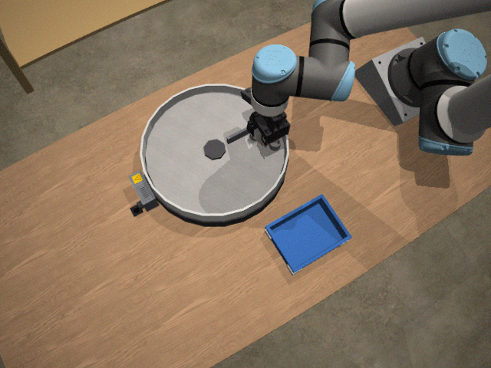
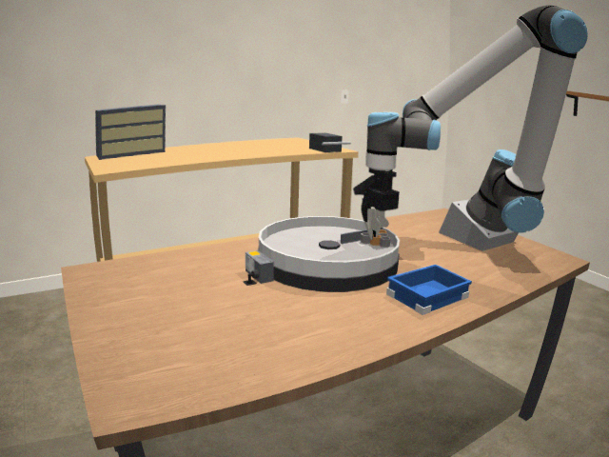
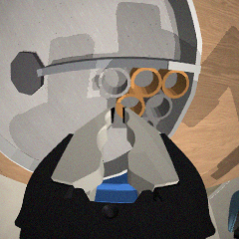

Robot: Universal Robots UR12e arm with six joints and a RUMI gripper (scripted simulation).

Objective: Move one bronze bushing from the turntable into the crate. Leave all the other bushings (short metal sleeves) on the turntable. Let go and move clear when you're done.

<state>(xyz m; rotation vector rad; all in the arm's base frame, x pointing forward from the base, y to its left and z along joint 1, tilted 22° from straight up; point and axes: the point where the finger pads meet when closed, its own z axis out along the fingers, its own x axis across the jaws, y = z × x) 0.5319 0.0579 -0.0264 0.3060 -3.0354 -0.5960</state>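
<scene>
The bronze-coloured, upright metal sleeve [image 2: 375, 241] [image 3: 142, 106] lies forward-right of the black gripper's grey fingertips in the wrist view, axis vertical; the gripper [image 1: 264, 142] [image 2: 374, 236] [image 3: 119, 108] is nearly closed, its grasp unclear.

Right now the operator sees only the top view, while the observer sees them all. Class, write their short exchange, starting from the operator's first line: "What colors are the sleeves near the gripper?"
Observer: The wrist view shows three bronze ones among gray ones.

Operator: Which bronze one are the fingertips at?

Observer: The wrist view puts the gripper's tips at the left edge of the one farther from the bar.

Operator: Anything on the back bench?

Observer: Yes. In the exterior view, a dark box sits near its right end.
</scene>
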